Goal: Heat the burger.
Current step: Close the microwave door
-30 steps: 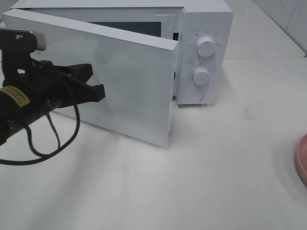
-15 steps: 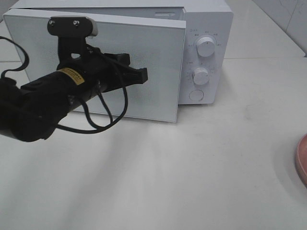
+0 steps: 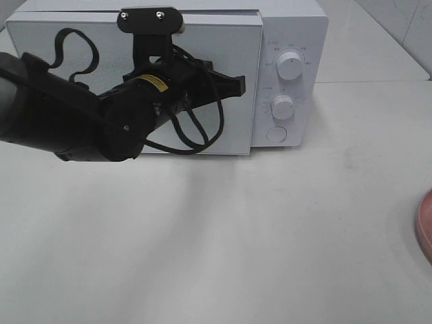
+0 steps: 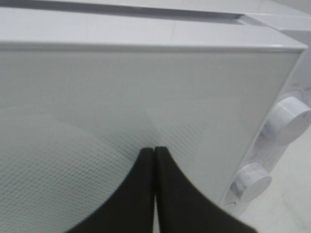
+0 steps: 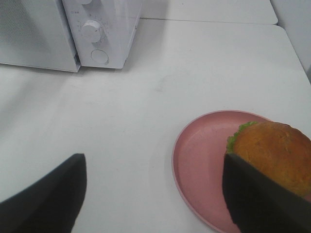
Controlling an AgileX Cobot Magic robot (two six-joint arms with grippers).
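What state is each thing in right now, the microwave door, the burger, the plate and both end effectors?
Microwave door: almost shut, a thin gap showing along its top.
Burger: whole, sitting on the plate, outside the microwave.
Pink plate: on the table, holding the burger.
Left end effector: shut, empty, at the door.
Right end effector: open, empty.

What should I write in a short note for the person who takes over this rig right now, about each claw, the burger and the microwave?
Left claw: shut, empty, tips against the microwave door.
Right claw: open, empty, above the table beside the pink plate.
Burger: on the pink plate, at the table's right side, outside the microwave.
Done: the door looks almost closed.
Left: push the door fully closed.
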